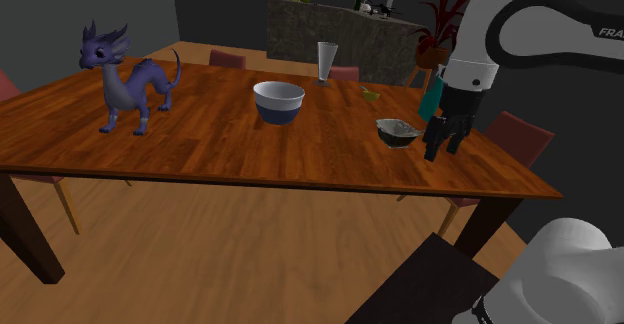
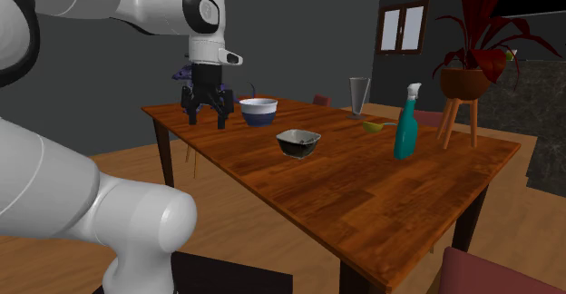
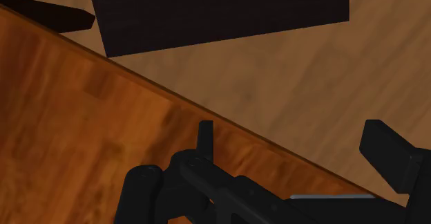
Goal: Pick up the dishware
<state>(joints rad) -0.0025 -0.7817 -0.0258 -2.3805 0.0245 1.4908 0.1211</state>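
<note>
- The tool (image 3: 293, 136) is seen with its two black fingers (image 3: 205, 134) spread apart and nothing between them. It is pointed down over the edge of the desk (image 3: 83, 119), with pale wooden floor (image 3: 297, 70) and one black box (image 3: 221, 8) seen below.
- In the shoulder view the tool (image 1: 443, 137) hangs at the right end of the desk (image 1: 200, 142), close above its glossy reddish-brown wood with visible grain.
- Two pieces of dishware are counted. One small dark bowl (image 1: 397, 131), squarish with a pale rim, stands just to the shoulder view's left of the tool, untouched.
- One round bowl (image 1: 278, 100), white above and blue below, is set further left, near the middle of the desk.
- One tall clear glass (image 1: 326, 62), flared towards the top, stands upright at the far edge.
- One small yellow-green item (image 1: 371, 94) lies near the glass; its kind cannot be told.
- One teal spray bottle (image 2: 406, 124) with a white head stands upright, well apart from the tool (image 2: 205, 115).
- One purple dragon figurine (image 1: 125, 77), horned and long-tailed, stands at the shoulder view's far left.
</note>
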